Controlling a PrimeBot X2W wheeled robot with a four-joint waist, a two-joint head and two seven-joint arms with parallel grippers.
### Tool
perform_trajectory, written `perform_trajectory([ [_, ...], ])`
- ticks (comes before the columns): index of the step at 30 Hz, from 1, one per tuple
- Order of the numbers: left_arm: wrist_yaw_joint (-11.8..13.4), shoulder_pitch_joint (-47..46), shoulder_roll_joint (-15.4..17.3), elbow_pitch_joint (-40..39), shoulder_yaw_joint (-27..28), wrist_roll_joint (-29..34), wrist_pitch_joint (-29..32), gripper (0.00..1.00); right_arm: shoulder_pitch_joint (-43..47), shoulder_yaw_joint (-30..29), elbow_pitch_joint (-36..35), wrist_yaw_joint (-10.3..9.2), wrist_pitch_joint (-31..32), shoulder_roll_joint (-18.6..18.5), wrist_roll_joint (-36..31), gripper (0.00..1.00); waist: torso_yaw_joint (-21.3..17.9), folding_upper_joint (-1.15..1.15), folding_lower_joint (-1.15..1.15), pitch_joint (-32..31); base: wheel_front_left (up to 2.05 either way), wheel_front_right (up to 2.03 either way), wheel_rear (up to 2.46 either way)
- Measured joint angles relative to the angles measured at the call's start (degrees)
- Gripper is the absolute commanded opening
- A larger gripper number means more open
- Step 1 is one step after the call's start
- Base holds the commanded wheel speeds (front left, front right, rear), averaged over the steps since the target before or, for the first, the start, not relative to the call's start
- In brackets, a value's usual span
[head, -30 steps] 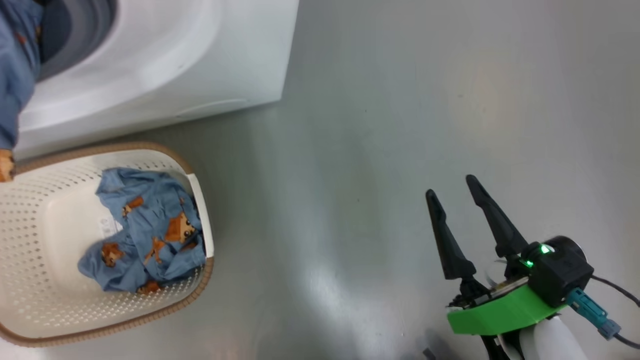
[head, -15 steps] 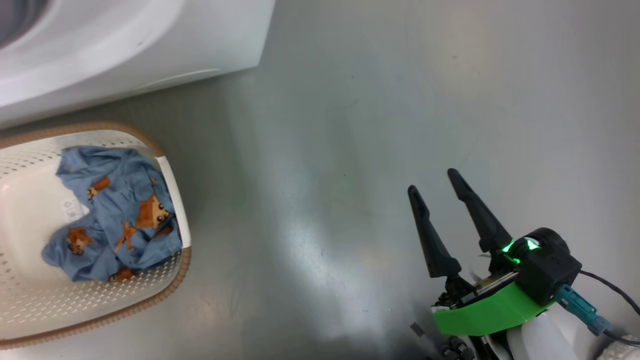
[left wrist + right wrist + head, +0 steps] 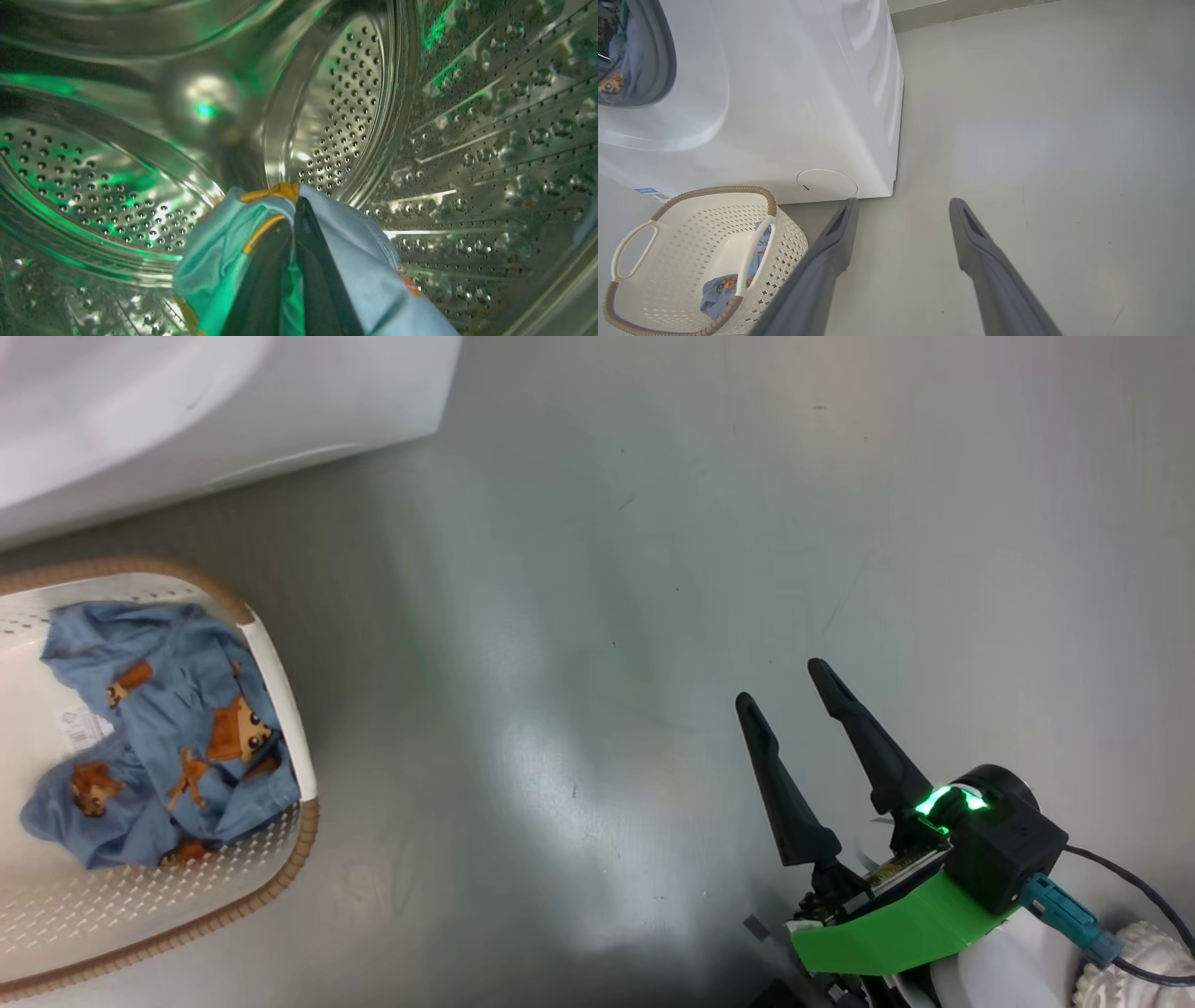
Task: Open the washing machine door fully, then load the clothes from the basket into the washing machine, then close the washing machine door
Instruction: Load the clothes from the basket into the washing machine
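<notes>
Head view, from the left: a cream plastic basket point(image 3: 297, 775) sits on the floor just in front of the smooth white corner of the washing machine point(image 3: 233, 411). The basket's walls are punched with small holes and its rim is brown and woven-looking. Soft, crumpled blue clothes point(image 3: 159, 737) printed with brown cartoon figures lie inside, against its right wall. The glossy grey floor point(image 3: 607, 616) stretches across the middle. At the lower right the right gripper point(image 3: 782, 683) hangs over the floor. Its two long, tapering dark fingers are spread wide and grasp nothing.

In the left wrist view, the left gripper point(image 3: 292, 214) is inside the shiny steel drum point(image 3: 93, 186), which is dimpled, dotted with holes and tinted green. Its fingers are pressed together, clenched on a fold of a light blue garment point(image 3: 355, 261) with an orange edge that drapes down both sides of them.
</notes>
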Motion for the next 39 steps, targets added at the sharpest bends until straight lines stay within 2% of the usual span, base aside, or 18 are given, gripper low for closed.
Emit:
perform_trajectory([
  [7, 0.00, 0.24, -1.01, -7.70, 12.61, 8.45, -0.23, 0.00, -0.03, 0.31, -0.22, 0.00, 0.00, 0.01, 0.43, 1.00, -0.50, 0.00, 0.00, 0.98, 0.00, 0.00, 0.00],
  [11, 0.00, 3.49, -2.61, -8.94, 14.86, 9.75, -0.24, 0.00, -0.12, 0.27, -0.04, 0.00, 0.00, 0.01, 0.43, 1.00, -0.22, 0.00, 0.00, 1.20, 0.00, 0.00, 0.00],
  [16, 0.00, 7.27, -3.92, -6.79, 13.71, 8.78, -0.23, 0.00, -0.14, 0.25, 0.12, 0.00, 0.00, 0.01, 0.43, 1.00, 0.09, 0.00, 0.00, 0.73, 0.00, 0.00, 0.00],
  [27, 0.00, 6.78, -3.38, 1.67, 5.06, 1.56, 1.77, 0.00, -0.14, 0.08, 0.71, 0.00, 0.00, 0.01, 0.43, 1.00, 0.37, 0.00, 0.00, -0.32, 0.00, 0.00, 0.00],
  [28, 0.00, 6.59, -3.39, 2.23, 4.64, 0.64, 2.21, 0.25, -0.14, 0.02, 0.71, 0.00, 0.00, 0.01, 0.43, 1.00, 0.38, 0.00, 0.00, -0.40, 0.00, 0.00, 0.00],
  [29, 0.00, 6.29, -3.43, 2.78, 4.23, 0.02, 2.20, 1.00, -0.14, -0.02, 0.73, 0.00, 0.00, 0.01, 0.43, 1.00, 0.38, 0.00, 0.00, -0.48, 0.00, 0.00, 0.00],
  [39, 0.00, 4.61, -4.33, 6.04, 0.44, -2.07, 1.78, 1.00, -0.22, -0.45, 1.00, 0.00, 0.00, 0.00, 0.43, 1.00, 0.99, 0.00, 0.00, -1.18, 0.00, 0.00, 0.00],
])
